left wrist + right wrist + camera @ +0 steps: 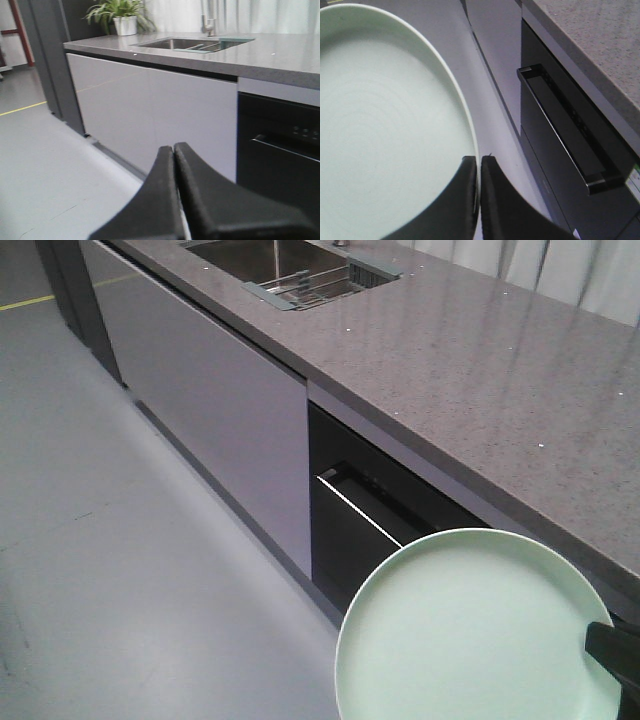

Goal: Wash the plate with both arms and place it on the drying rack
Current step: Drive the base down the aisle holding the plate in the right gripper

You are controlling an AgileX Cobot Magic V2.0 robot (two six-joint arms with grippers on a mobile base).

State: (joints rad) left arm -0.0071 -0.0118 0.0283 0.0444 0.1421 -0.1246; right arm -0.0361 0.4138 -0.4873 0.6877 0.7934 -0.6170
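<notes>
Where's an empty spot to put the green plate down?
The grey countertop is bare from the drying rack to the near end, room for the plate. Around the sink it's crowded: the rack sits over it.

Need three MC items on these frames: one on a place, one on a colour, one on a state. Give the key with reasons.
1. What colour is the plate?
A. white
B. grey
C. pale mint green

2. Where is the drying rack in the front view?
A. near end, beside the camera
B. far end, across the sink
C. not in view

3. What state is the left end effector in?
A. shut, holding nothing
B. wide open
C. shut on the plate

Key:
1. C, since the front and right wrist views both show a pale green face.
2. B, since its rods span the basin at the top of the frame.
3. A, since its fingertips meet with nothing between them; it is the right end effector that is shut on the plate's rim.
</notes>
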